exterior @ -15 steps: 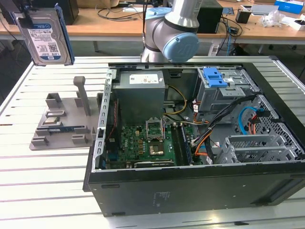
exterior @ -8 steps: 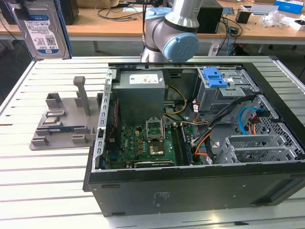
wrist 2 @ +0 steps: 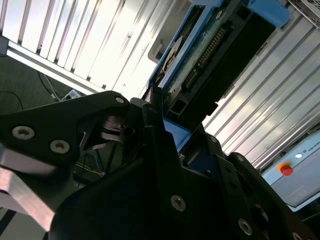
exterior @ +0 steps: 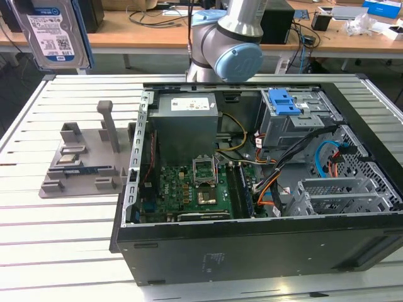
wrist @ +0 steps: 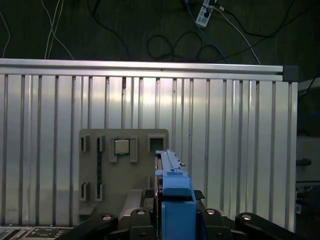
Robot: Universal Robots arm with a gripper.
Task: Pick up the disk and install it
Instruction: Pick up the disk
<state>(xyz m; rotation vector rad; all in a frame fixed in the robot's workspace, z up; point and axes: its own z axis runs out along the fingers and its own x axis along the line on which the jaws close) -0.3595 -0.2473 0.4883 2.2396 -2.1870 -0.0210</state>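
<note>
**Lifted disk and opened computer case.** We see the disk [exterior: 50, 28] raised clear of the slatted table [exterior: 69, 251]. It hangs in the air above the part of the table by the exterior view's left edge, with its white-and-blue label facing the camera and a blue rail down its side.

In the first wrist view the gripper [wrist: 175, 195] pinches the disk between its black fingers [wrist: 150, 193], which press on the blue rail from both sides. Here we look along the disk edge-on. Below it lies the grey fixture plate [wrist: 115, 165], flat on the slats, with a small silver square chip [wrist: 121, 146] in one pocket and a dark strip [wrist: 99, 170] in a slot.

In the second wrist view we note the green circuit board on the disk's underside and a connector row at the clamped end.

The black computer case [exterior: 252, 251] lies open on the table toward the exterior view's right edge, just beside the fixture plate. Inside it we mark:
- the grey power supply box [exterior: 186, 123] against the far wall
- the green motherboard [exterior: 195, 189] nearer the front wall
- the grey drive cage [exterior: 296, 123] with its blue latch [exterior: 283, 100] on top, in the far corner at the exterior view's right

The disk is well apart from the cage. The robot arm [exterior: 230, 38] rises behind the far edge of the table
</note>
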